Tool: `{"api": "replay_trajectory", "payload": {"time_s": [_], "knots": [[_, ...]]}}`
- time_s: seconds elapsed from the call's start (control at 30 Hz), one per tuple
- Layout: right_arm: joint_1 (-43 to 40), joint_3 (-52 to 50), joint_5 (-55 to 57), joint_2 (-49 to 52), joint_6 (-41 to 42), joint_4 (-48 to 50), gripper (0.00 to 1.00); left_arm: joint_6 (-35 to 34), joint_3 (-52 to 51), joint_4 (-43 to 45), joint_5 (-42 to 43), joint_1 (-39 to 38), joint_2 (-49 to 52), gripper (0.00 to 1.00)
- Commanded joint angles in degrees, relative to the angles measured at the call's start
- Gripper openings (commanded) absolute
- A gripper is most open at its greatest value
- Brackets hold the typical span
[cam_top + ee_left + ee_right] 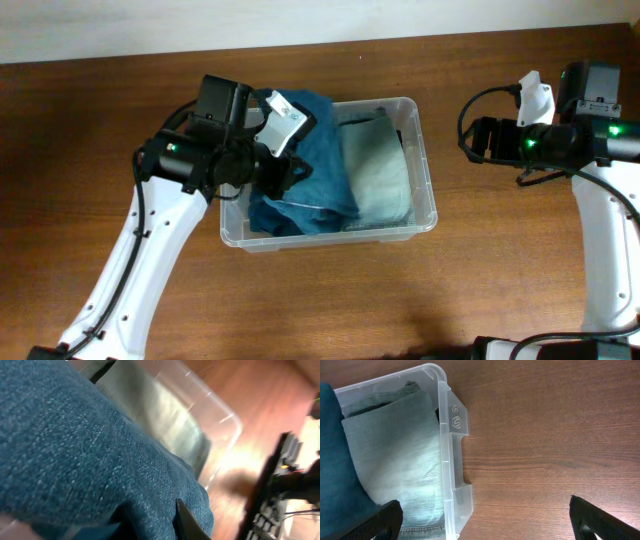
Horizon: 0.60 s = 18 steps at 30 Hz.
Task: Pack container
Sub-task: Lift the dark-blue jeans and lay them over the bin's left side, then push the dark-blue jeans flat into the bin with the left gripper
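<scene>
The clear plastic container (pixel 428 190) sits mid-table. Dark blue jeans (pixel 310 170) fill its left half, bunched up over the far rim. Folded pale grey-green jeans (pixel 378 170) lie in the right half. My left gripper (pixel 280 175) holds the blue jeans. In the left wrist view, blue denim (pixel 75 450) fills the frame and lies pinched between the fingers (pixel 152 522). My right gripper (pixel 475 140) hovers right of the container, wide open and empty. In the right wrist view its fingers (pixel 485 520) span the container's rim (pixel 451 460) and bare table.
The table is brown wood (pixel 520 260). Both arms' white links run down to the front edge at left and right. The left wrist view shows the container's far wall (pixel 210 410) and the pale jeans (pixel 150 415). The right gripper is blurred beyond.
</scene>
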Motion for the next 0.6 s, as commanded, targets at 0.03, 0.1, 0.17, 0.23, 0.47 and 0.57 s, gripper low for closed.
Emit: {"api": "replay_trajectory", "payload": {"time_s": [0.03,0.1,0.17,0.23,0.47,0.57], "knots": [[-0.1,0.3,1.0,0.0,-0.2,-0.3,0.98,-0.4,3.4,3.7,10.4,-0.3,-3.3,0.00],[-0.1,0.3,1.0,0.0,-0.2,-0.3,0.98,-0.5,3.6,4.7,9.8,0.4,-3.5,0.01],[-0.1,0.3,1.0,0.0,-0.2,-0.3,0.98,-0.4,3.9,5.6,9.9,1.2,-3.8,0.00],[-0.1,0.3,1.0,0.0,-0.2,-0.3,0.98,-0.5,4.2,7.6,9.9,1.8,-4.1,0.00],[-0.1,0.3,1.7,0.0,-0.2,-0.3,0.98,-0.5,4.3,15.2,9.2,2.2,-7.0,0.00],[-0.1,0.3,1.8,0.0,-0.2,-0.3,0.98,-1.8,4.3,17.9,9.2,2.2,-8.0,0.00]]}}
